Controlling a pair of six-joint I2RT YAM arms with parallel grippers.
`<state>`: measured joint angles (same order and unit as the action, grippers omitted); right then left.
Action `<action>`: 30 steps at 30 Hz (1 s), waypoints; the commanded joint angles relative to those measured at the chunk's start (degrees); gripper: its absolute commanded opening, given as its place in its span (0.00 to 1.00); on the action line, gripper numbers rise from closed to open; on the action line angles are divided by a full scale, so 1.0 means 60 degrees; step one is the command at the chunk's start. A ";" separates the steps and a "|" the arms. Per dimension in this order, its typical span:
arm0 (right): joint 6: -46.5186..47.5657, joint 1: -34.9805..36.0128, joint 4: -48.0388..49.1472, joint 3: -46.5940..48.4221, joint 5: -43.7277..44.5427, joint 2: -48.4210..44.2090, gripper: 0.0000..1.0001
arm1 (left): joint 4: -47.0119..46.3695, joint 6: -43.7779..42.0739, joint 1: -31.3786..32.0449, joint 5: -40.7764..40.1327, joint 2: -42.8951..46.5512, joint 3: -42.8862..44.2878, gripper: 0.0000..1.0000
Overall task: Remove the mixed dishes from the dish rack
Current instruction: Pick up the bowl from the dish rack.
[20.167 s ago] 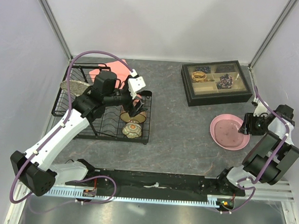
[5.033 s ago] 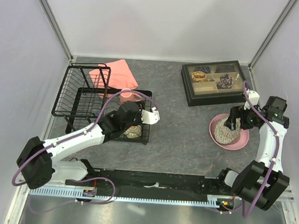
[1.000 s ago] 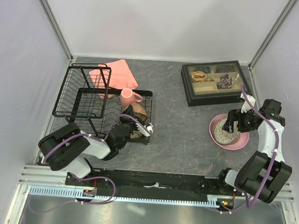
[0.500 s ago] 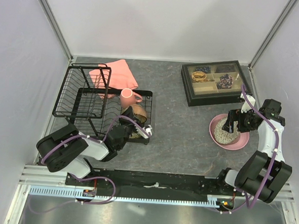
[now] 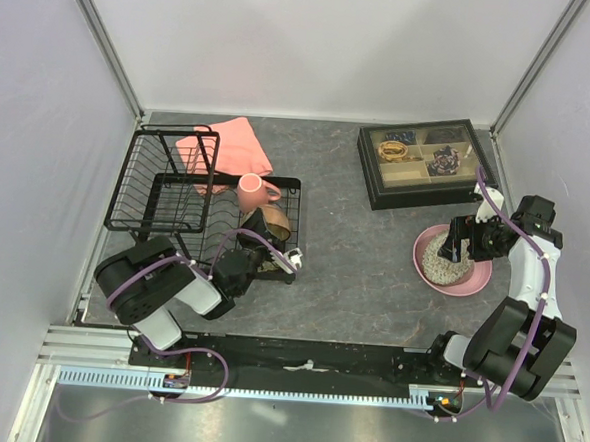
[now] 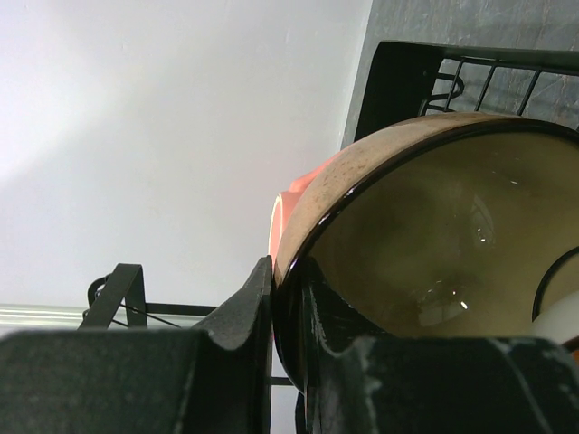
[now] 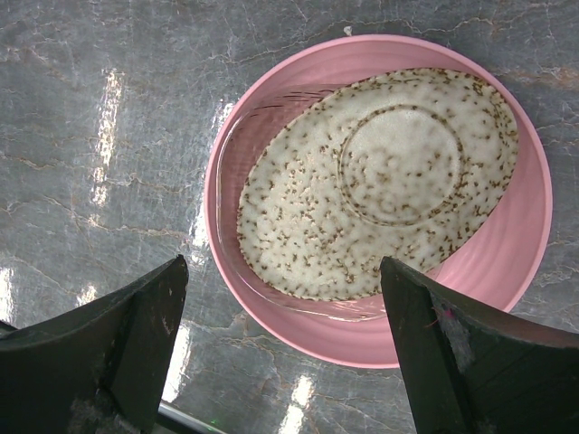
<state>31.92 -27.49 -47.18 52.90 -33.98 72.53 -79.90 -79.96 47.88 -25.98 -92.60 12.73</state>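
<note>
As left claw [image 6: 286, 282] pinches, brown bowl [image 6: 432, 237] rim between jaws

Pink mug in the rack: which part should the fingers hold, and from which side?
Probably the handle: it juts to the right of the pink mug, so come down from above on that side. The brown bowl, held by the left gripper, crowds the near side, and the dish rack basket stands on the left.

White-and-black arms [image 5: 530, 275], purple cables [image 5: 482, 189], black pincer fingers [image 7: 99, 353].
</note>
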 commanded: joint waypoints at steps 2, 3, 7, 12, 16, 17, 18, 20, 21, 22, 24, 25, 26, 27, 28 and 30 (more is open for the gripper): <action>0.0100 0.0054 0.0173 0.0030 0.0023 0.0143 0.95 | -0.2563 -0.0266 -0.0040 -0.0153 -0.0285 -0.0115 0.02; 0.0114 0.0040 0.0173 0.0030 0.0023 0.0143 0.95 | -0.2563 -0.0266 -0.0040 -0.0153 -0.0256 -0.0101 0.01; 0.0100 0.0040 0.0173 0.0045 0.0023 0.0172 0.95 | -0.2563 -0.0310 -0.0040 -0.0109 -0.0051 -0.0115 0.02; 0.0100 0.0054 0.0173 0.0030 0.0023 0.0157 0.95 | -0.2563 -0.0369 -0.0040 -0.0080 0.0213 -0.0203 0.02; 0.0100 0.0054 0.0187 0.0045 0.0023 0.0187 0.95 | -0.2563 -0.0384 -0.0040 -0.0080 0.0359 -0.0276 0.02; 0.0100 0.0040 0.0173 0.0045 0.0023 0.0187 0.95 | -0.2563 -0.0384 -0.0040 -0.0065 0.0389 -0.0276 0.02; 0.0100 0.0054 0.0173 0.0045 0.0023 0.0187 0.95 | -0.2563 -0.0369 -0.0040 -0.0065 0.0432 -0.0276 0.01; 0.0100 0.0054 0.0173 0.0045 0.0038 0.0187 0.95 | -0.2563 -0.0398 -0.0040 -0.0050 0.0477 -0.0276 0.02; 0.0114 0.0040 0.0187 0.0045 0.0038 0.0201 0.95 | -0.2563 -0.0413 -0.0040 -0.0050 0.0491 -0.0262 0.01; 0.0114 0.0054 0.0173 0.0045 0.0038 0.0201 0.95 | -0.2563 -0.0442 -0.0040 -0.0050 0.0506 -0.0233 0.02; 0.0114 0.0054 0.0173 0.0045 0.0038 0.0201 0.95 | -0.2563 -0.0486 -0.0040 -0.0065 0.0550 -0.0203 0.01; 0.0114 0.0054 0.0173 0.0045 0.0038 0.0216 0.95 | -0.2563 -0.0501 -0.0040 -0.0065 0.0594 -0.0188 0.02; 0.0114 0.0040 0.0173 0.0045 0.0038 0.0201 0.95 | -0.2563 -0.0530 -0.0026 -0.0065 0.0594 -0.0174 0.02; 0.0114 0.0040 0.0173 0.0045 0.0038 0.0201 0.95 | -0.2563 -0.0574 -0.0040 -0.0080 0.0594 -0.0145 0.01; 0.0114 0.0040 0.0173 0.0045 0.0038 0.0201 0.95 | -0.2563 -0.0603 -0.0040 -0.0080 0.0623 -0.0130 0.02; 0.0114 0.0054 0.0187 0.0045 0.0038 0.0201 0.95 | -0.2563 -0.0662 -0.0040 -0.0123 0.0652 -0.0057 0.02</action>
<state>31.92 -27.49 -47.18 52.90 -33.95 73.73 -77.65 -80.44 48.01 -24.80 -90.15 12.08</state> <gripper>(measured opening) 0.947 0.186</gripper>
